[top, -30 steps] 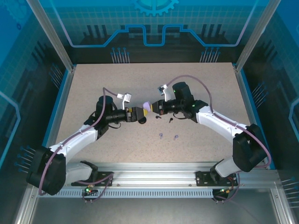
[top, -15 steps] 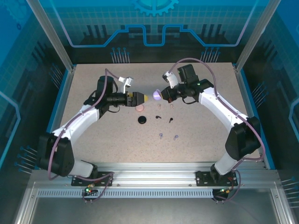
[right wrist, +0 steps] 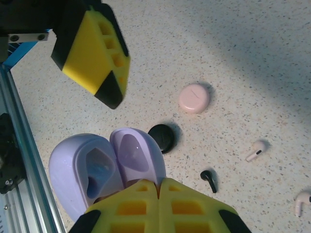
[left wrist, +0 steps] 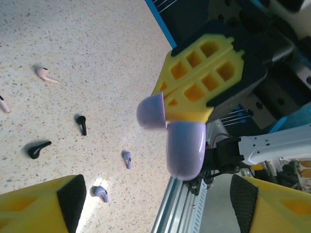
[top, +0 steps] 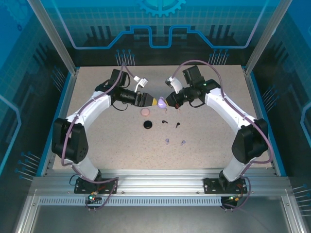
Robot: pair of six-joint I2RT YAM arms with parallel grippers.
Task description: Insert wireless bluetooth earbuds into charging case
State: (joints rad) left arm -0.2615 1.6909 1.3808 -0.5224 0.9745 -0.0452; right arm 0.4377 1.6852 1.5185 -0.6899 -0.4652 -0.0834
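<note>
While the right fingers [right wrist: 131,208] pinch the open lavender case [right wrist: 92,170] mid-frame, the wide-spread left fingers [right wrist: 95,53] should take hold of the case too.

Bench top [top: 209,155]: beige, fine dark speckle, matte finish. A blue edging strip [top: 59,114] runs along the left edge, with a matching one on the right.

Near edge: an aluminium extrusion rail [top: 160,175] spans the full width. A slotted strip [top: 160,200] lies just in front of it.

Enclosure: slanted aluminium posts [top: 52,36] rise from the far corners. The side panels are blue-tinted.

Back wall [top: 160,29]: blue grid with a circuit-line pattern and a gear motif [top: 161,6] at top centre.

Light: comes from above and is fairly even; shadows are short and soft. In the right wrist view, a broad grey shadow band [right wrist: 272,29] crosses the bench surface at upper right.
</note>
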